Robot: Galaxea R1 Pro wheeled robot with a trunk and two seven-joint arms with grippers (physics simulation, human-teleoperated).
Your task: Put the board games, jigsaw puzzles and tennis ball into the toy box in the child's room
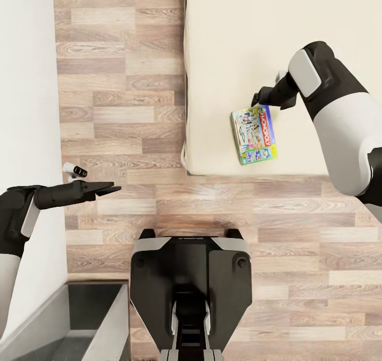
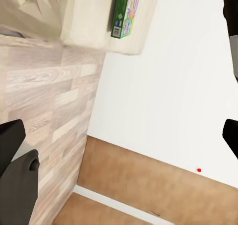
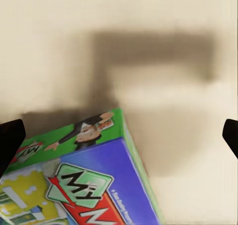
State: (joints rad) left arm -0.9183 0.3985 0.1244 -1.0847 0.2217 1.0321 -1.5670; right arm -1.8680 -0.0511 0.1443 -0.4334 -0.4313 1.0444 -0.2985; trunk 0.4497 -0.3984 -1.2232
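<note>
Green-edged printed Monopoly board game box (image 1: 253,134) lying flat near beige mattress (image 1: 233,43) lower edge, frame centre-right — right gripper (image 1: 258,99) hovering wide open, empty, above; left gripper (image 1: 109,190) — open, empty.

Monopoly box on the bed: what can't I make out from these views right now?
- Board game: right wrist view cuts off its lower part; left wrist view shows one end.
- Right gripper: in the head view its fingers blend into the dark wrist; grip state unclear.
- Bed: runs past the head view's top edge.
</note>
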